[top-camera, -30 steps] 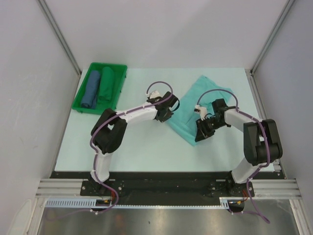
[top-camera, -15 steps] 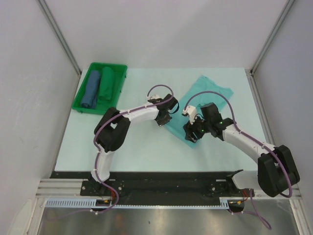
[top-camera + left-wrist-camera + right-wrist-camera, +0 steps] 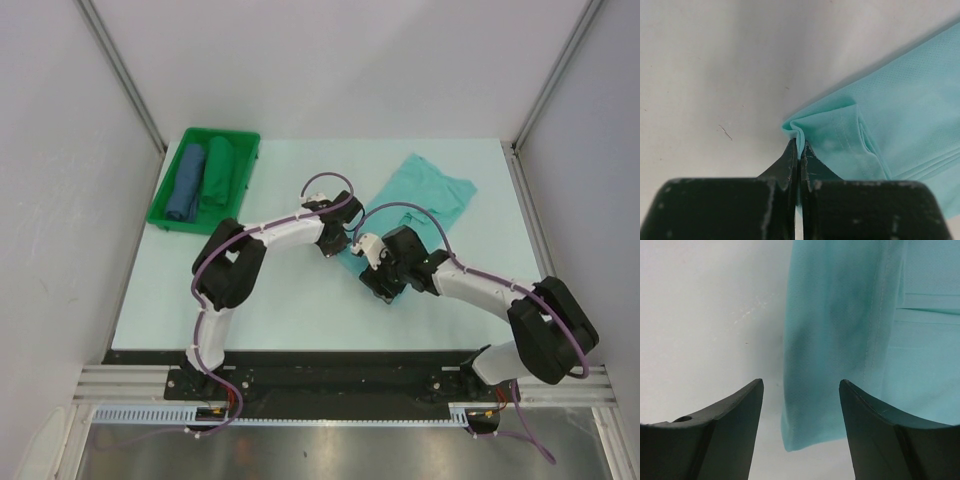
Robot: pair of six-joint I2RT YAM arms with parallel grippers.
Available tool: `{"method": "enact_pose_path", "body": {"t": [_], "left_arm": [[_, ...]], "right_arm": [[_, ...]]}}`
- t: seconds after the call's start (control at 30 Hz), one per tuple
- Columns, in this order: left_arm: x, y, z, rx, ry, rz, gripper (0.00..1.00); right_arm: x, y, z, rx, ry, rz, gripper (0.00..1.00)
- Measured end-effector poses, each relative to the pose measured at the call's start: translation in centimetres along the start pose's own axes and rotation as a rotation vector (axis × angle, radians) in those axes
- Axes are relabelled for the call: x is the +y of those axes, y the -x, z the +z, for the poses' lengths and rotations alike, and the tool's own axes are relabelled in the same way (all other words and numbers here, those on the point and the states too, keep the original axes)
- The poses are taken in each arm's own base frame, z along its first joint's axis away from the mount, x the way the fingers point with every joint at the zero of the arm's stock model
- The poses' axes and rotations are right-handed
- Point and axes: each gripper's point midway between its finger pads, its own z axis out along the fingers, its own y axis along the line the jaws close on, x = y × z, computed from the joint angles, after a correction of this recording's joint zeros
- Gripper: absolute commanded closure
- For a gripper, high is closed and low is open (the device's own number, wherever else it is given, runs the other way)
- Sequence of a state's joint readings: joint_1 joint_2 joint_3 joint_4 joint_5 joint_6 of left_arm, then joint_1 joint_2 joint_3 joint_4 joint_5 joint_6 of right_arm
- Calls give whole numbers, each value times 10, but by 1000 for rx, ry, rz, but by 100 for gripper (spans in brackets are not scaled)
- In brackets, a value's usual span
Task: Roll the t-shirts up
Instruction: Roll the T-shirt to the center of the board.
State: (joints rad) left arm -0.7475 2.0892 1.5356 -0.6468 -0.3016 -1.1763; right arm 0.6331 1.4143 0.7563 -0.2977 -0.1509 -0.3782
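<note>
As right claw [image 3: 801,385] swung left, wider, over t-shirt [image 3: 840,340]

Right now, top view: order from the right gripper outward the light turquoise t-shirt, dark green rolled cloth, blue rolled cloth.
1. Light turquoise t-shirt, beneath the right gripper.
2. Dark green rolled cloth, right half of green tray.
3. Blue rolled cloth, left half.

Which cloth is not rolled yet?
The turquoise t-shirt, lying flat on the table; the blue roll and dark green roll lie in the green tray.
</note>
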Motion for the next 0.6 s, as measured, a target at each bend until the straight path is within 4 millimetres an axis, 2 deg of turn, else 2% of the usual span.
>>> {"method": "enact_pose_path", "body": {"t": [0.07, 0.43, 0.5, 0.6], "left_arm": [[0, 0, 0, 2, 0, -1, 100], [-3, 0, -1, 14, -9, 1, 100], [-3, 0, -1, 14, -9, 2, 100], [-3, 0, -1, 15, -7, 3, 100]], "right_arm": [[1, 0, 1, 4, -2, -6, 38], [10, -17, 10, 74, 41, 3, 44], [12, -18, 10, 77, 57, 7, 47], [16, -17, 10, 83, 84, 18, 58]]}}
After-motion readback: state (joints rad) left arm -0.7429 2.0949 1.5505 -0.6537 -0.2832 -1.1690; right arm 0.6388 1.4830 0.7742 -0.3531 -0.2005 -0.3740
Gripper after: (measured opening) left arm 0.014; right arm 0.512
